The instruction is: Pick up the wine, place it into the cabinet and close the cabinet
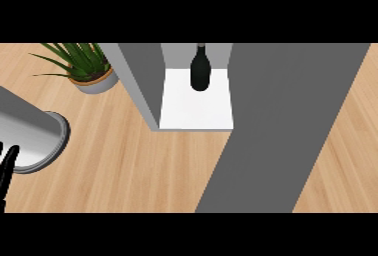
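Showing at left edge, left hand fingers straight, released; wine upright inside open cabinet.

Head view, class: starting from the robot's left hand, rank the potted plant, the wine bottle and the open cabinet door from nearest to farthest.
Measured from the left hand at the view's left edge:
1. Potted plant, on the counter at the upper left.
2. Wine bottle, standing on the white shelf inside the cabinet, top centre.
3. Open cabinet door, the grey panel swung out at the right.
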{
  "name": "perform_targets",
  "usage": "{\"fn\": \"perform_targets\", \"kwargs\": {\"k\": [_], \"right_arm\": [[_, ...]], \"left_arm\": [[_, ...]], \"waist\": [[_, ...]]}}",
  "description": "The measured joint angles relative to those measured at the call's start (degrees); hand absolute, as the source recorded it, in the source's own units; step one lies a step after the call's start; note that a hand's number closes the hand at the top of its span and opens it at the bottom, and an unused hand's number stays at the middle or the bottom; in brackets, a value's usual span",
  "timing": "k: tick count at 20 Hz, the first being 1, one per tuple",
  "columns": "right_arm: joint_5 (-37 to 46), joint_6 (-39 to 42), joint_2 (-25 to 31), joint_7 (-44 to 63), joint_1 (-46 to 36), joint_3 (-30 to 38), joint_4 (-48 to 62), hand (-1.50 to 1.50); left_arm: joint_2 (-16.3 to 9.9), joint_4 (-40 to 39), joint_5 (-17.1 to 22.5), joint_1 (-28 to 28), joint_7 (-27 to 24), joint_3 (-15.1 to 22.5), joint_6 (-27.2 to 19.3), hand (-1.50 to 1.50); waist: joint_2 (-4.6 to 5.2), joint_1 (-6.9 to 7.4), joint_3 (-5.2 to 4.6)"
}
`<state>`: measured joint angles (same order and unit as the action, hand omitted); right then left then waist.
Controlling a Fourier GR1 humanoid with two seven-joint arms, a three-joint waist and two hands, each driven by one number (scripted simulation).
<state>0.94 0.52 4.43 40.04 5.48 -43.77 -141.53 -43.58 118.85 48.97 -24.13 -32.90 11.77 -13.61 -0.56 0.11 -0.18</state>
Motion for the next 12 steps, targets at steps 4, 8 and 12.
{"fn": "perform_targets", "kwargs": {"k": [4,8,12], "right_arm": [[0.5,-2.1,2.1,-1.1,-2.3,-0.2,0.0,1.50],[3.2,-5.5,1.1,-1.3,-7.7,-1.9,2.3,1.50],[6.6,-13.1,1.8,-0.5,-15.5,-5.9,5.0,1.50]], "left_arm": [[-1.0,-0.7,1.9,0.2,1.2,-2.5,2.3,-1.50],[-1.0,-1.5,3.1,0.8,2.0,-3.7,3.9,-1.50],[-0.7,-2.0,4.4,1.4,3.3,-4.7,5.5,-1.50]], "waist": [[0.01,0.26,-0.06],[0.06,0.48,-0.10],[0.20,0.72,-0.08]]}}
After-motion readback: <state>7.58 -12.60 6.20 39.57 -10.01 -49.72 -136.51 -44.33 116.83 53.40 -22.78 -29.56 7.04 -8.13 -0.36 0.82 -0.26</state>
